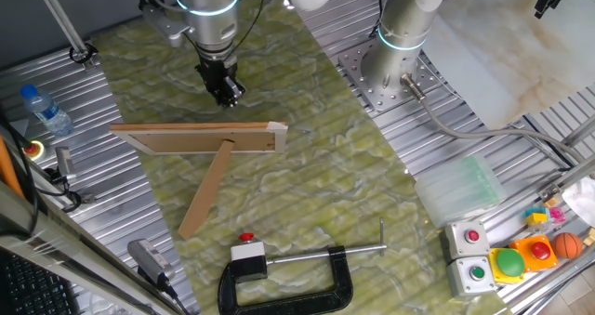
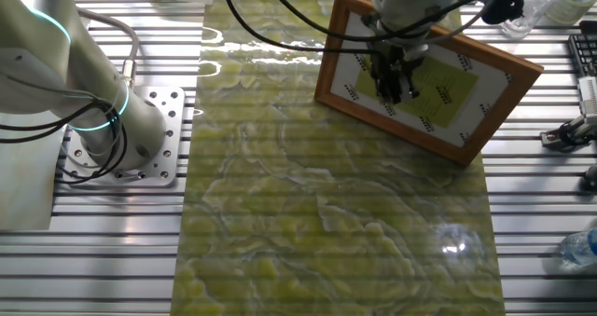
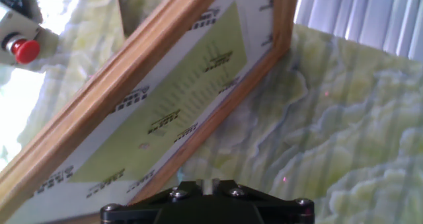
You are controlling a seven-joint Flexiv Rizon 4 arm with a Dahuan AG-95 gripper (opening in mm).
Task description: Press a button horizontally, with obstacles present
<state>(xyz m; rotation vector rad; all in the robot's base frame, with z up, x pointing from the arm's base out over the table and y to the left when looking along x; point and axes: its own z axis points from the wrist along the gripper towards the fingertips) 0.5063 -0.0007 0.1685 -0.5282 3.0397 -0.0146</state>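
We see the button (image 1: pixel 246 238) at lower center on its white box, beyond the board (image 1: pixel 209 137) from the jaws (can't tell if they're open). Looks light, so we'd press its red cap squarely.

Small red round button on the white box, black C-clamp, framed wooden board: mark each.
Small red round button (image 1: pixel 246 237), one fixed view, its red cap.
Black C-clamp (image 1: pixel 342 288), one fixed view, its curved frame.
Framed wooden board (image 2: pixel 485 52), the other fixed view, its top rail.

A black C-clamp (image 1: pixel 288 280) lies well apart from the gripper; a water bottle (image 1: pixel 45 109) stands off to its side.
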